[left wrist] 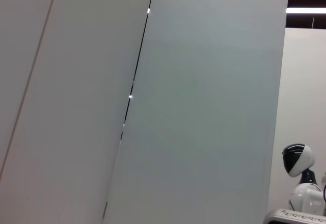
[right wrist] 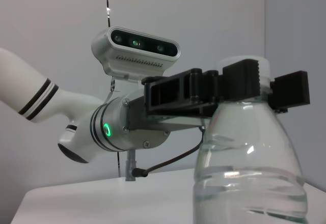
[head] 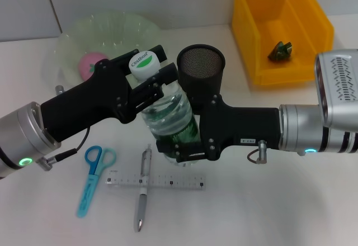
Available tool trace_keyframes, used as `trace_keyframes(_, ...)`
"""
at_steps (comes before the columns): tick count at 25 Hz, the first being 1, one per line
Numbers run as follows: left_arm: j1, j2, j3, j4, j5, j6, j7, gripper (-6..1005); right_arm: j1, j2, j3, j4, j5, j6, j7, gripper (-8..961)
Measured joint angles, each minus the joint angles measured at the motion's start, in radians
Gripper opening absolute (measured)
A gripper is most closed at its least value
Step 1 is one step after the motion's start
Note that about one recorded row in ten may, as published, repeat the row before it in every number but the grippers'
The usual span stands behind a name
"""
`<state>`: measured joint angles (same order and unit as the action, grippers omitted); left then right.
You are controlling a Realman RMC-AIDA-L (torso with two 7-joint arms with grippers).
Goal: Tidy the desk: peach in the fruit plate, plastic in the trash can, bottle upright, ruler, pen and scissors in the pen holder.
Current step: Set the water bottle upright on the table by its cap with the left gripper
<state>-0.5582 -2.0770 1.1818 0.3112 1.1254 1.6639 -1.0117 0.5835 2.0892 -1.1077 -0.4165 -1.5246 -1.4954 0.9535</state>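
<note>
1. Standing near upright at the centre of the desk [head: 268,201], the bottle [head: 168,114] is pinched by both arms: left gripper [head: 146,70] clamped at the cap, right gripper [head: 182,148] closed around the base.
2. Done, apparently: peach [head: 89,64] lies in the fruit plate [head: 112,28]; a dark scrap sits in the yellow trash can [head: 279,33].
3. Left: scissors [head: 92,179], ruler [head: 156,181] and pen [head: 143,193] lie on the desk in front of the bottle; mesh pen holder [head: 200,70] appears empty.
4. Cap label [head: 143,61] carries green print, reading "Cestbon".
</note>
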Motion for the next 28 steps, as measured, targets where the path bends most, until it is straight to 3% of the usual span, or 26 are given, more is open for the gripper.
trace_keyframes(14,0.007,0.002,-0.006,0.006,0.0,0.001,-0.009,468,-0.004,-0.006,-0.016,-0.009,-0.008,-0.012,0.019,824)
trace_keyframes(28,0.017,0.009,-0.01,0.014,-0.001,-0.009,0.014,485,-0.113,-0.009,0.052,-0.133,-0.002,-0.053,0.088,825)
